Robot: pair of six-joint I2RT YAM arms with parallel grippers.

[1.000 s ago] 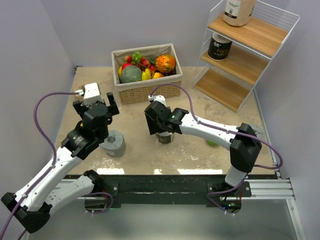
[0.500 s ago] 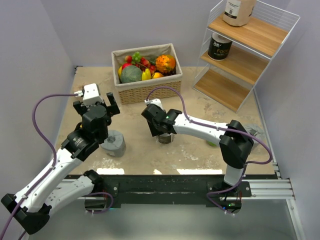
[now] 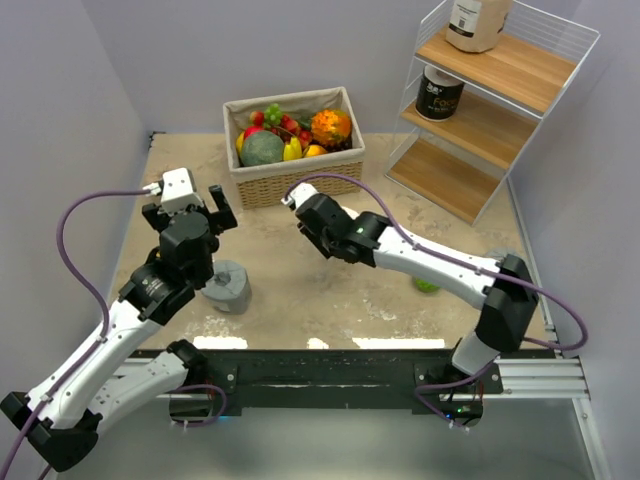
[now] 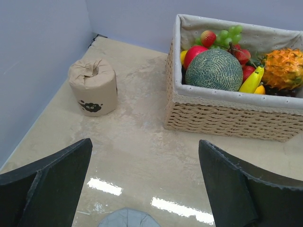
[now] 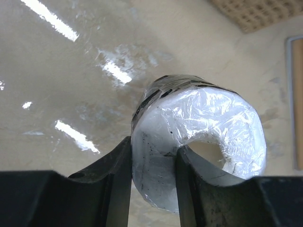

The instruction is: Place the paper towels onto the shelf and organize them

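Observation:
My right gripper (image 5: 154, 158) is shut on a black paper towel roll with a white plastic-wrapped end (image 5: 213, 118). It pinches the roll's wall, one finger in the core, and holds it above the table. In the top view this gripper (image 3: 322, 228) hangs in front of the basket and hides its roll. My left gripper (image 4: 146, 146) is open and empty above a grey roll (image 4: 128, 218), also in the top view (image 3: 228, 285). A kraft roll (image 4: 93, 86) stands far left. The white wire shelf (image 3: 560, 75) holds a kraft roll (image 3: 475, 20) on its top board and a black roll (image 3: 440, 92) on the middle one.
A wicker fruit basket (image 3: 300, 180) stands at the back centre, also in the left wrist view (image 4: 227, 118). A green lime (image 3: 427, 285) lies by the right arm. Walls close in the left and the back.
My right gripper has lifted the black roll off the table and swung up and back toward the basket. My left arm has hardly moved.

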